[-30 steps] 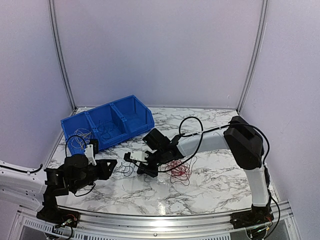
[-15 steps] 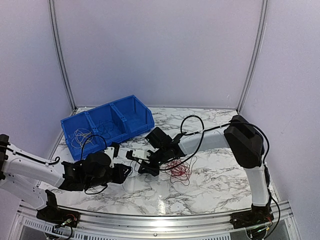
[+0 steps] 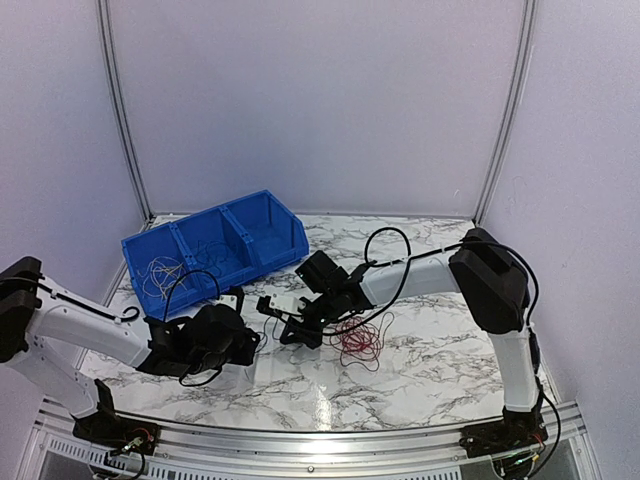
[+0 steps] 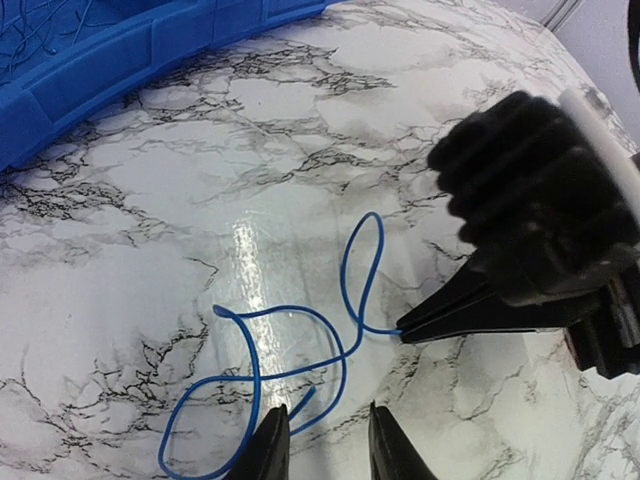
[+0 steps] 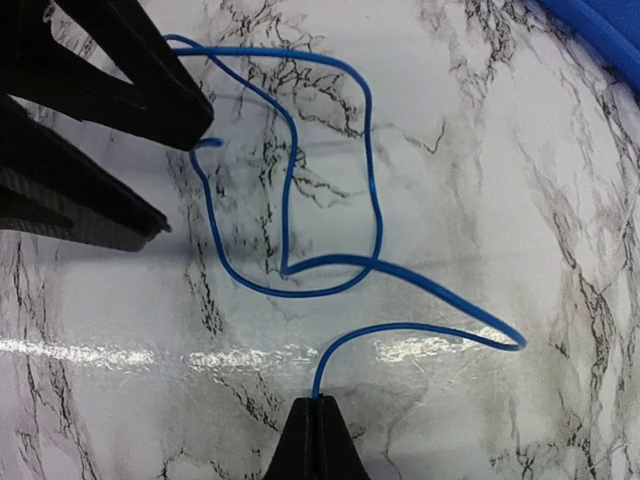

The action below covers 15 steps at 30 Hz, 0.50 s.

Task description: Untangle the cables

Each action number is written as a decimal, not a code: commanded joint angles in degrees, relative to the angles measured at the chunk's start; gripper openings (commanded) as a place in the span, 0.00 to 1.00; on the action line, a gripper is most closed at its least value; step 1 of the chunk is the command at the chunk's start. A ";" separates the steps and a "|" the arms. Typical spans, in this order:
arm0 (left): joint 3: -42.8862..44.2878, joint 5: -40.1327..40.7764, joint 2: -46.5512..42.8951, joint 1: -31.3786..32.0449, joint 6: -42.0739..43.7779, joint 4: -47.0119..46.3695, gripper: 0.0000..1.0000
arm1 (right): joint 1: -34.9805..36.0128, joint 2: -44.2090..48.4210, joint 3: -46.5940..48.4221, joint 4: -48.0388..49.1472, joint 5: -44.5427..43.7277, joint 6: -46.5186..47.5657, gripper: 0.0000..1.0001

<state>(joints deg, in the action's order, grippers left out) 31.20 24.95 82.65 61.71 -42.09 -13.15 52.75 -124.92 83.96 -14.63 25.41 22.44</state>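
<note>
A thin blue cable [image 4: 255,375] lies in loops on the marble table between my two grippers; it also shows in the right wrist view [image 5: 370,160]. My right gripper [image 5: 320,402] is shut on one end of it, and its tips show in the left wrist view [image 4: 405,330]. My left gripper [image 4: 327,410] is open, low over the table, with the cable's free end [image 4: 305,400] between its fingers. In the right wrist view the left gripper [image 5: 185,178] sits at the top left. A red cable pile [image 3: 360,340] lies right of the right gripper [image 3: 285,330].
A blue three-compartment bin [image 3: 215,250] stands at the back left with thin whitish and dark wires in its left compartments. Its wall shows in the left wrist view [image 4: 100,60]. The right arm's thick black cord [image 3: 385,270] arches over its forearm.
My left arm has swung forward and right, bringing its open gripper down to the blue cable beside the right gripper. The right gripper has barely moved.
</note>
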 commanded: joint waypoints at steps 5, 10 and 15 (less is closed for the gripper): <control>3.50 0.36 5.39 -2.15 2.42 0.79 0.22 | -0.28 -0.71 -0.12 -1.53 1.10 -0.77 0.00; 3.57 1.54 5.14 -2.55 3.58 -0.60 0.00 | -0.66 -0.43 -0.12 -1.62 1.35 -0.73 0.00; 2.50 5.81 -4.69 -2.56 6.15 3.01 0.00 | -2.40 0.37 -0.33 -1.64 1.59 -0.77 0.00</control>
<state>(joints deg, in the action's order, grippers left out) 33.82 26.26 86.70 59.53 -38.63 -13.17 52.21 -124.92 83.92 -14.90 26.24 22.44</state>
